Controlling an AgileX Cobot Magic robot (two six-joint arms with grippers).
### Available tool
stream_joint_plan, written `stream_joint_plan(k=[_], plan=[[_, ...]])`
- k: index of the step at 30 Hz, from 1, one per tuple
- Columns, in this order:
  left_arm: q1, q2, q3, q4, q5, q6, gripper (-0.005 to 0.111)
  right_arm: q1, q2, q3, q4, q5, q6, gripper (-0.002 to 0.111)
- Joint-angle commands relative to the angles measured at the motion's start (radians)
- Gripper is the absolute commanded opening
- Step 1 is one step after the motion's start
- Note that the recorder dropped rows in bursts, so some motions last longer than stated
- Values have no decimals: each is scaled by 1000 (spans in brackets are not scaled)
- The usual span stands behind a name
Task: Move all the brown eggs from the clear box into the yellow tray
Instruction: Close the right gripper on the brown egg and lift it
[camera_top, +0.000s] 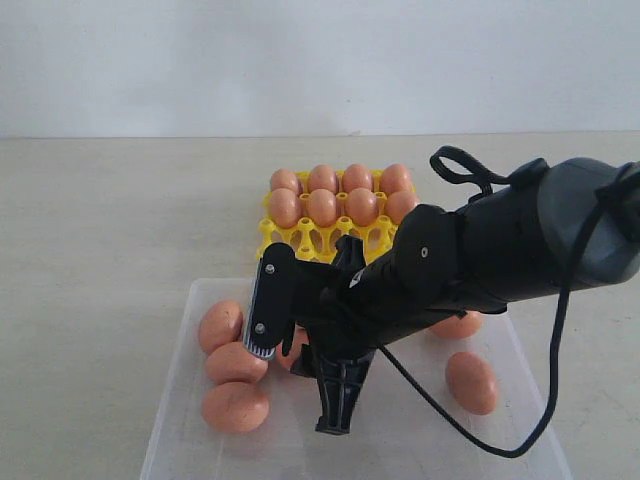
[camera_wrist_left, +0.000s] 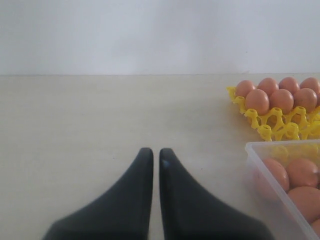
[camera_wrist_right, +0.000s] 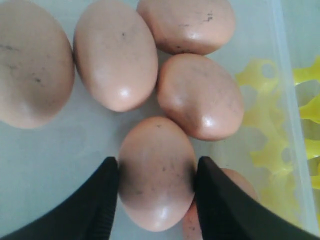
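Note:
My right gripper (camera_wrist_right: 156, 172) is shut on a brown egg (camera_wrist_right: 156, 172) lying on the floor of the clear box (camera_top: 180, 420), one finger pressed to each side. Several more brown eggs (camera_wrist_right: 116, 52) lie close around it, and one sits partly under a finger. In the exterior view the right arm reaches down into the box, with loose eggs at its left (camera_top: 235, 362) and right (camera_top: 470, 382). The yellow tray (camera_top: 320, 240) stands just behind the box, its far two rows filled with eggs (camera_top: 322, 207). My left gripper (camera_wrist_left: 156, 152) is shut and empty over bare table.
The tray's near rows (camera_top: 345, 238) show open cups. The box's clear wall (camera_wrist_right: 285, 75) stands between the held egg and the tray. From the left wrist, the box corner (camera_wrist_left: 255, 155) and the tray (camera_wrist_left: 275, 125) lie off to one side.

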Motion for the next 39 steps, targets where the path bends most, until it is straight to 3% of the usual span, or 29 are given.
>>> stream_joint_plan(k=[1, 11, 13, 15, 16, 25, 34, 35, 37, 39], plan=[[-9, -2, 4, -1, -1, 3, 4, 0, 39, 11, -7, 42, 8, 30], [-9, -2, 4, -1, -1, 3, 4, 0, 39, 11, -7, 39, 94, 30], [-9, -2, 4, -1, -1, 3, 4, 0, 39, 11, -7, 43, 118, 37], [-9, -2, 4, -1, -1, 3, 4, 0, 39, 11, -7, 44, 121, 58], [-9, -2, 4, -1, -1, 3, 4, 0, 39, 11, -7, 44, 121, 60], [-9, -2, 4, -1, -1, 3, 4, 0, 39, 11, -6, 2, 130, 60], [-9, -2, 4, -1, -1, 3, 4, 0, 39, 11, 92, -31, 309, 60], [-9, -2, 4, -1, -1, 3, 4, 0, 39, 11, 95, -31, 319, 59], [-9, -2, 4, -1, -1, 3, 4, 0, 39, 11, 97, -32, 349, 44], [-9, -2, 4, -1, -1, 3, 4, 0, 39, 11, 97, -33, 362, 24]])
